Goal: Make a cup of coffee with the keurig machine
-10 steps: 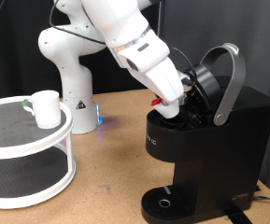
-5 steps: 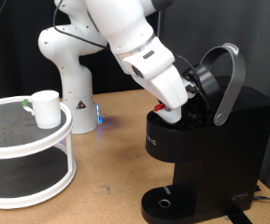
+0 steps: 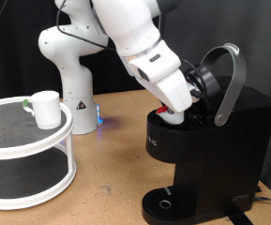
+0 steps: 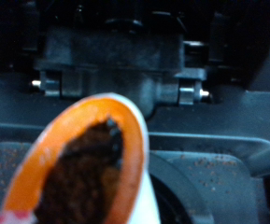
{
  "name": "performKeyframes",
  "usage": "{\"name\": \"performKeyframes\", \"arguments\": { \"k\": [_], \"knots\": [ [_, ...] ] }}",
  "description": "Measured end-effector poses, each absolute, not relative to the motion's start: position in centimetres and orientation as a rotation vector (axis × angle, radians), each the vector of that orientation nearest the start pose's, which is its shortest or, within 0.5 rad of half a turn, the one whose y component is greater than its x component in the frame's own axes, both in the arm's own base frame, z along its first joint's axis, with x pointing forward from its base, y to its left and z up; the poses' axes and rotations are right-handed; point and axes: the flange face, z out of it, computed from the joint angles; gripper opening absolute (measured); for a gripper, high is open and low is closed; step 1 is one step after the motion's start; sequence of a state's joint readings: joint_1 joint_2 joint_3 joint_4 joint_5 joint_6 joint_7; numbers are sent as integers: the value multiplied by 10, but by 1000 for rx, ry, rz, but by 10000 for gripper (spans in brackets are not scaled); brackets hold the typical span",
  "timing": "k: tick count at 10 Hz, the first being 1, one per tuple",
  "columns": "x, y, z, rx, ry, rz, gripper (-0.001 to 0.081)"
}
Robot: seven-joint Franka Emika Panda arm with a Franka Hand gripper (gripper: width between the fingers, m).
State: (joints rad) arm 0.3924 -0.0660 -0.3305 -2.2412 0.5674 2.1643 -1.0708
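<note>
From where I stand, the keurig machine (image 3: 210,141) is the anchor of everything: black and boxy, its silver-grey arched lid handle (image 3: 231,80) thrown up and back so the brew chamber gapes open. The white arm (image 3: 144,47) slants down into that opening, and the gripper (image 3: 180,111) sits right at the chamber's mouth. A small pod (image 3: 173,116) with a red-orange rim shows at its tip, just above the machine's front edge. In the wrist view the pod (image 4: 92,163) fills the foreground, its top open on dark coffee grounds, with the machine's black inner works behind it. The fingers themselves are hidden, so I cannot tell how wide they are. The cup (image 3: 46,108) stands well apart from the machine, on the top tier of a round white stand (image 3: 27,150).
</note>
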Motion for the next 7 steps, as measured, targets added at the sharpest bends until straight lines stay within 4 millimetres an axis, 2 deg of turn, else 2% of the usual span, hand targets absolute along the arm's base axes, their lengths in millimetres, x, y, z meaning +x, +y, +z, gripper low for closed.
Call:
{"name": "performKeyframes", "arguments": {
  "k": [3, 4, 5, 6, 7],
  "knots": [
    [517, 54, 397, -2488, -1049, -285, 96],
    [517, 55, 396, -2488, -1049, -281, 151],
    [517, 54, 392, -2489, -1047, -269, 151],
    [517, 54, 387, -2492, -1044, -253, 334],
    [518, 55, 382, -2494, -1042, -240, 334]
  ]
}}
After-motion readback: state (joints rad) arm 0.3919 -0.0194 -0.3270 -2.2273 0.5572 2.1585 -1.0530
